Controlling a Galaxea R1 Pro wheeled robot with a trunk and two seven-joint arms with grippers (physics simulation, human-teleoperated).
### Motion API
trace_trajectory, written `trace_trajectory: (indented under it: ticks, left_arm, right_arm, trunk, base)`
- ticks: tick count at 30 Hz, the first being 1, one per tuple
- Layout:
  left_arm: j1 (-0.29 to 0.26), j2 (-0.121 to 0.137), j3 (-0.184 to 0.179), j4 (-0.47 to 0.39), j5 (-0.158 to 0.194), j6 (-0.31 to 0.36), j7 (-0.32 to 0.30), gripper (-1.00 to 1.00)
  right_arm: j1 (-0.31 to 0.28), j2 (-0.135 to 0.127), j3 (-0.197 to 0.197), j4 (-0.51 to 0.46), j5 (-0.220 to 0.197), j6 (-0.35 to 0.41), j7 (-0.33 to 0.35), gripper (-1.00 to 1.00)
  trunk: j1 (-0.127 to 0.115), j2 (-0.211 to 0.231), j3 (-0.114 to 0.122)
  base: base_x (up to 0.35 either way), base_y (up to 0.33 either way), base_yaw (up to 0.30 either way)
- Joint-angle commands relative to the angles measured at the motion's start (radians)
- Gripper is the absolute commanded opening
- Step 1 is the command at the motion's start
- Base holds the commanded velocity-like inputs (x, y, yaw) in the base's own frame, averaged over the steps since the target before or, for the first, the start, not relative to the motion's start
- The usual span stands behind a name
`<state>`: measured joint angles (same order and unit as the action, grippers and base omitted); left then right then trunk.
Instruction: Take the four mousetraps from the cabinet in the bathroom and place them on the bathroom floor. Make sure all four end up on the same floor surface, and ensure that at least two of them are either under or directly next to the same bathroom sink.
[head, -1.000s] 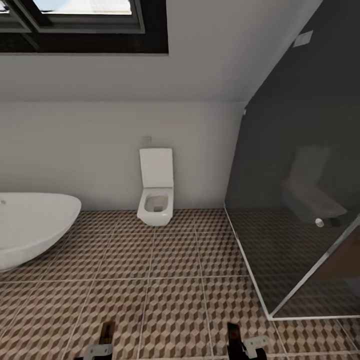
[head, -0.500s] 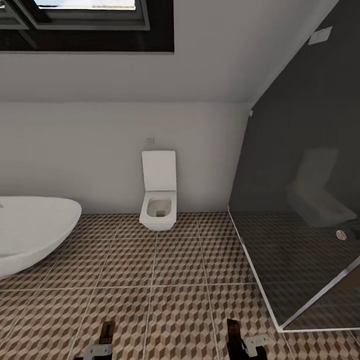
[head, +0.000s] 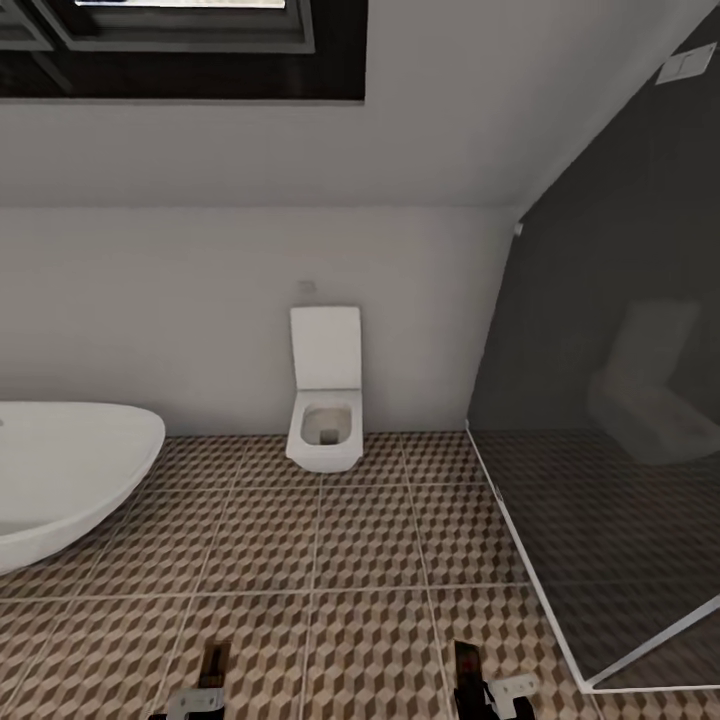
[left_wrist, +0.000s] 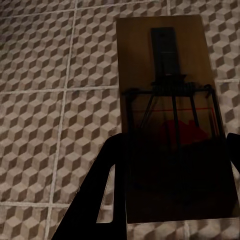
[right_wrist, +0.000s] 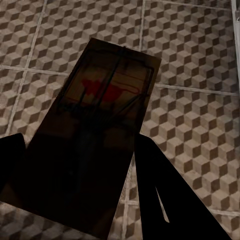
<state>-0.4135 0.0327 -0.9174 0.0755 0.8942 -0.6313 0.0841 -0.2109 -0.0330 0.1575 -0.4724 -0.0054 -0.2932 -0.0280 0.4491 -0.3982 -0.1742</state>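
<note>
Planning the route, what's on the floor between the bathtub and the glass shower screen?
Head view: bare patterned floor between bathtub and glass screen; toilet at the far wall.

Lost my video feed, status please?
Left end effector shut on a mousetrap. Right end effector shut on a second mousetrap. Patterned bathroom floor ahead; toilet beyond.

Left mousetrap: flat tan wooden board (left_wrist: 170, 125), dark spring wire, red mark, clamped in left end effector (left_wrist: 170, 165).
Right mousetrap: identical tan board (right_wrist: 92, 150), clamped in right end effector (right_wrist: 80, 165).
Floor: brown-beige-white cube-pattern tiles (head: 360, 540).

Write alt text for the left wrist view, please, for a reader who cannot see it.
A tan wooden mousetrap with dark metal spring parts and a red mark sits between the dark fingers of the left gripper, above the bathroom floor with its brown, beige and white cube pattern.
</note>
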Motion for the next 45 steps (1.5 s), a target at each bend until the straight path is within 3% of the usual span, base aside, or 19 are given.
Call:
trace_trajectory:
  ticks: [1, 20, 23, 27, 34, 37, 40, 41, 43, 45]
  left_arm:
    - [-0.001, 0.0, -0.006, 0.001, -0.008, -0.002, 0.011, -1.0]
    - [-0.001, -0.002, -0.004, -0.001, -0.007, -0.002, 0.016, -1.0]
    - [0.0, -0.005, -0.003, -0.006, -0.007, 0.083, 0.017, -1.0]
    - [0.001, 0.008, -0.002, -0.06, -0.009, 0.299, 0.016, -1.0]
    - [-0.003, 0.039, 0.0, -0.172, -0.009, 0.429, 0.018, -1.0]
    - [-0.009, 0.045, 0.003, -0.199, -0.009, 0.496, 0.025, -1.0]
    - [-0.031, 0.071, 0.006, -0.275, -0.009, 0.545, 0.098, -1.0]
    - [-0.04, 0.096, 0.018, -0.357, -0.009, 0.583, 0.174, -1.0]
    - [-0.045, 0.128, 0.06, -0.448, -0.009, 0.648, 0.227, -1.0]
    - [-0.049, 0.161, 0.148, -0.548, -0.012, 0.74, 0.25, -1.0]
  right_arm:
    - [0.0, -0.001, 0.005, 0.0, -0.002, -0.003, -0.005, -1.0]
    - [-0.001, -0.001, 0.006, 0.002, -0.002, -0.004, -0.006, -1.0]
    - [-0.001, 0.0, 0.005, -0.003, 0.0, 0.005, -0.008, -1.0]
    - [-0.001, 0.004, 0.004, -0.061, 0.015, 0.084, -0.046, -1.0]
    - [-0.005, 0.036, 0.004, -0.229, 0.048, 0.27, -0.089, -1.0]
    - [-0.042, 0.054, 0.004, -0.27, 0.054, 0.345, -0.092, -1.0]
    - [-0.103, 0.074, 0.004, -0.274, 0.055, 0.424, -0.093, -1.0]
    - [-0.14, 0.089, 0.004, -0.263, 0.054, 0.452, -0.094, -1.0]
    - [-0.181, 0.107, 0.004, -0.234, 0.055, 0.47, -0.094, -1.0]
    - [-0.227, 0.119, 0.004, -0.192, 0.056, 0.486, -0.095, -1.0]
  trunk:
    - [0.001, -0.002, -0.002]
    - [0.001, -0.002, -0.002]
    - [0.001, -0.002, -0.002]
    - [0.001, -0.002, -0.002]
    - [0.001, -0.002, -0.002]
    - [0.001, -0.002, -0.002]
    - [0.001, -0.002, -0.002]
    - [0.001, -0.002, -0.002]
    - [0.001, -0.002, -0.002]
    - [0.001, -0.002, -0.002]
  base:
    - [0.193, 0.141, 0.0]
    - [0.085, 0.062, 0.0]
    - [0.0, 0.0, 0.0]
    - [0.0, 0.0, 0.0]
    - [0.0, 0.0, 0.0]
    - [0.0, 0.0, 0.0]
    - [0.0, 0.0, 0.0]
    - [0.0, 0.0, 0.0]
    - [0.0, 0.0, 0.0]
    - [0.0, 0.0, 0.0]
